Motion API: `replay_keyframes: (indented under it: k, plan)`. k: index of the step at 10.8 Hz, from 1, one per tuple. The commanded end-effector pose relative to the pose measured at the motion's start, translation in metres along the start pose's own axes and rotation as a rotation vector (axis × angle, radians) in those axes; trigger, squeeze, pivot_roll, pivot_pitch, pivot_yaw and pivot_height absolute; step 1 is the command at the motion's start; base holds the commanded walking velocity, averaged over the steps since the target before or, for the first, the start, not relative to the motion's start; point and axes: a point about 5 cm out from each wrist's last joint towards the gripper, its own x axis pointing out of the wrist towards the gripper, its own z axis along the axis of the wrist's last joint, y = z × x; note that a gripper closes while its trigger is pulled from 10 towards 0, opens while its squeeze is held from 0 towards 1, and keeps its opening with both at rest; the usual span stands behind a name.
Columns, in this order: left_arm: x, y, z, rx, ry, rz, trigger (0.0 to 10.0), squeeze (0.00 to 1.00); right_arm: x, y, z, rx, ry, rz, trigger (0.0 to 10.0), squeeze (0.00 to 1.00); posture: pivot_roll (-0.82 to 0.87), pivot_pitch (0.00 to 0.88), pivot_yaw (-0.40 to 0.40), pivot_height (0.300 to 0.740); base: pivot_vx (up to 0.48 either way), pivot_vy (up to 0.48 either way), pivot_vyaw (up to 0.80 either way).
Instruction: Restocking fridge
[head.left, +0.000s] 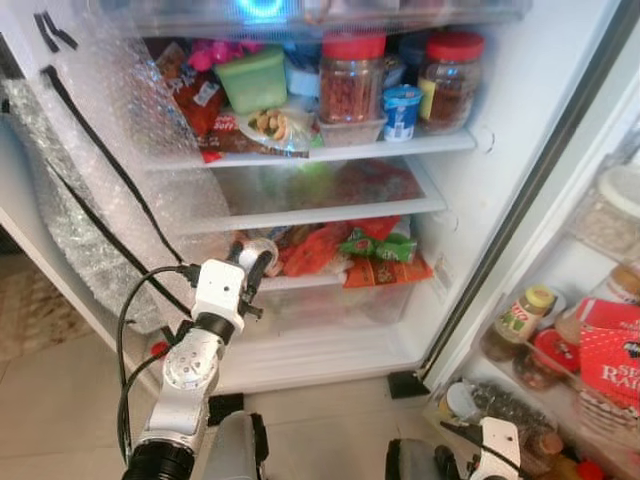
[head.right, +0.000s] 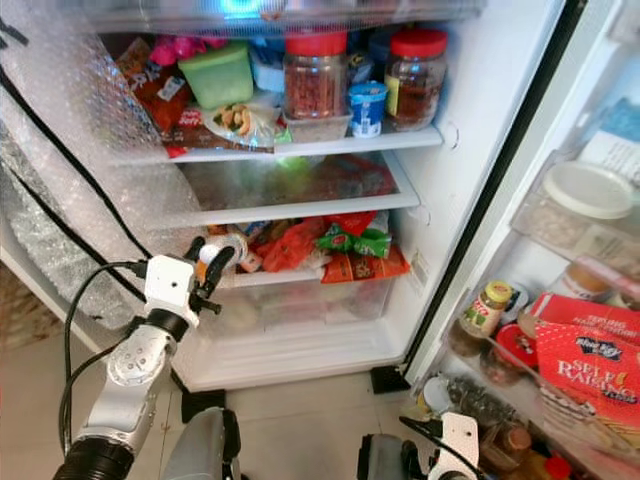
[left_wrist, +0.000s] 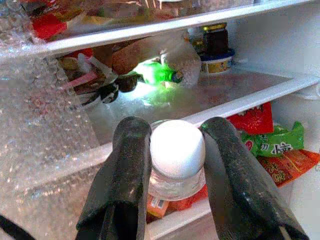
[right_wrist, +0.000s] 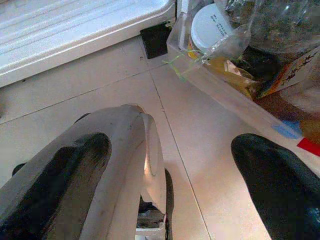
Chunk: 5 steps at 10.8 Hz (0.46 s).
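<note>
— Left gripper (left_wrist: 172, 165) is clamped on a small clear jar (left_wrist: 176, 167) with a white lid, held at the front of the crisper shelf (head.left: 330, 280), right?

— Yes. I'd raise it over the shelf lip, slide it onto the free front of the glass shelf (head.left: 300, 212) and release only once it stands upright.

— And the right gripper (right_wrist: 200, 165)?

— Hanging spread wide over the floor.
</note>
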Motion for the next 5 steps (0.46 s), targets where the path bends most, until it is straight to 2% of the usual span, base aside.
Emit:
replay_keyframes:
  k: [1,5]
  plan:
    - [0.0046,-0.0007,0.0045,0.018,-0.026,-0.009,10.0,0.00,-0.0003,-0.0001,-0.0027,0.007,0.013,0.000,10.0,0.00,-0.07,0.019,0.010,0.600,0.259,0.000,0.00]
    - [0.0044,-0.0015,0.0043,0.017,-0.029,-0.008,10.0,0.00,-0.0002,0.0001,-0.0028,0.007,0.014,0.000,10.0,0.00,-0.07,0.019,0.010,0.600,0.262,0.000,0.00]
